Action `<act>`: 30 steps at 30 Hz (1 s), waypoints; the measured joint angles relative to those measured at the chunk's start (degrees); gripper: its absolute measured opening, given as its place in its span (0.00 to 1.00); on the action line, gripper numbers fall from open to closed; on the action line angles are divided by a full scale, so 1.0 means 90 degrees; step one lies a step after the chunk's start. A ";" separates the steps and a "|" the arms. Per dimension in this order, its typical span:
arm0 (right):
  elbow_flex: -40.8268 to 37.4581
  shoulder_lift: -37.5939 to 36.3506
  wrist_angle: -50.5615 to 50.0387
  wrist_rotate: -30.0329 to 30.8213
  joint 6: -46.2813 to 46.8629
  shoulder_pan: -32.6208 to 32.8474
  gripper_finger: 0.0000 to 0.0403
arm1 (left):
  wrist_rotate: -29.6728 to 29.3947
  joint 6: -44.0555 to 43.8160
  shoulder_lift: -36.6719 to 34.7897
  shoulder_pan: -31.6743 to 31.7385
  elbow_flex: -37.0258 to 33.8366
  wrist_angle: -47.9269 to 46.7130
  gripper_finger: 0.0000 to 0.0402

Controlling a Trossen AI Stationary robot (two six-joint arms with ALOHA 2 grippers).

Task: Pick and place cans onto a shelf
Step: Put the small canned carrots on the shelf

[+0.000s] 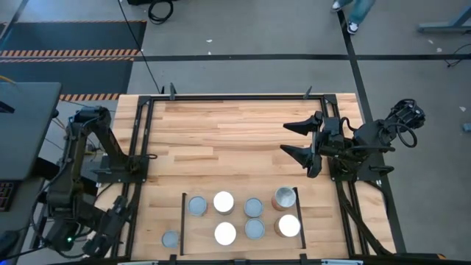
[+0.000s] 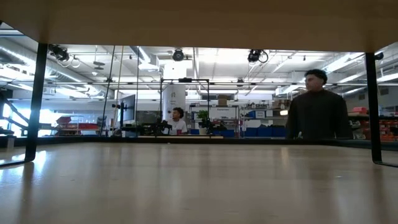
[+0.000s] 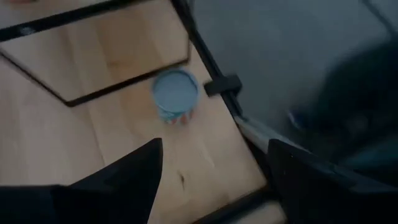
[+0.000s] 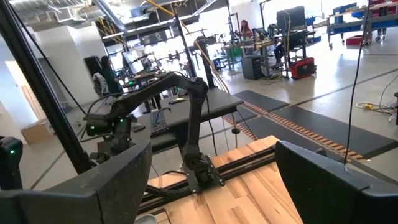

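Several cans stand upright on the shelf [image 1: 239,218], a light-wood panel between two black rails at the table's near edge. Some have grey-blue tops [image 1: 197,205], some white tops [image 1: 224,202], and one is tan-sided [image 1: 285,197]. One more grey-blue-topped can [image 1: 170,239] [image 3: 176,93] stands on the table just left of the shelf's left rail. My left gripper [image 1: 110,230] [image 3: 214,180] hovers open beyond the table's near left corner, pointing slantwise down toward that can. My right gripper [image 1: 298,140] [image 4: 211,180] is open, held high over the table's right part.
A black frame [image 1: 140,158] runs around the tabletop. Bare wood [image 1: 221,140] lies between the shelf and the far edge. The low view shows the shelf's underside and black supports, the tabletop, and people in the room behind it [image 2: 318,109].
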 joint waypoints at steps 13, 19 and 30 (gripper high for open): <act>0.0000 0.0000 0.0019 0.0000 0.0000 -0.0002 0.86 | 0.1893 0.0271 -0.0030 0.3630 -0.0002 -0.0464 0.73; 0.0000 0.0000 0.0037 0.0000 -0.0001 -0.0001 0.86 | 0.2834 0.0475 0.0064 0.3940 0.0000 -0.0651 0.73; 0.0000 0.0000 0.0048 0.0000 0.0000 0.0000 0.86 | 0.3197 0.1524 0.1676 0.3231 -0.0002 0.0152 0.73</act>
